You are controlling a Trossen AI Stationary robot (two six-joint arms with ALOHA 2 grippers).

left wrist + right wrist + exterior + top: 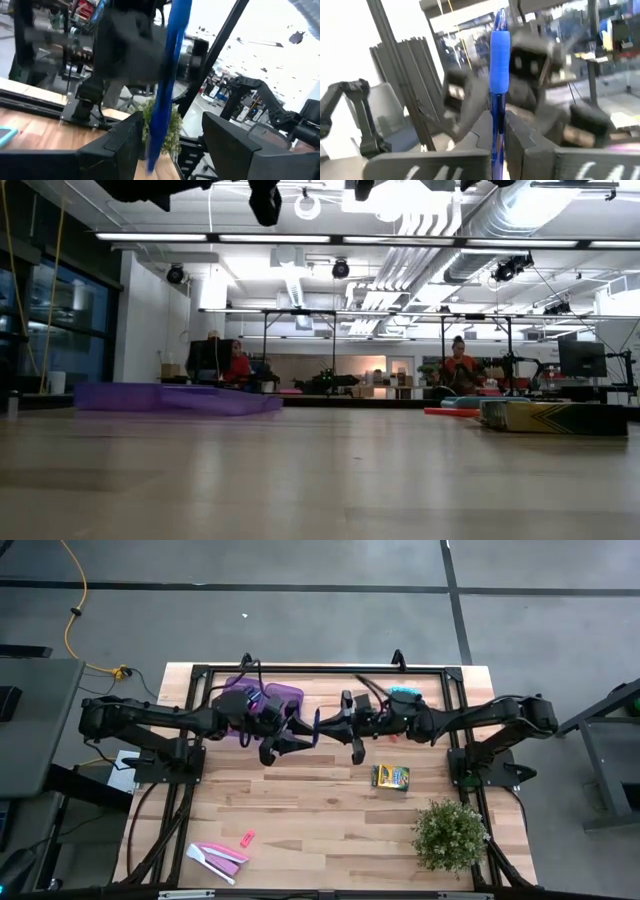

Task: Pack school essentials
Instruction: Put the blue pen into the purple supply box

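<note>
Above the worktop (300,800), the right tool (498,131) clamped a blue pen (499,75) facing the open, empty left tool (172,145).

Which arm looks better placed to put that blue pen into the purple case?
Probably the left. The right tool grips the blue pen in mid-air. The open left tool has the pen between its fingers, and the purple case lies on the left arm's side of the table.
</note>
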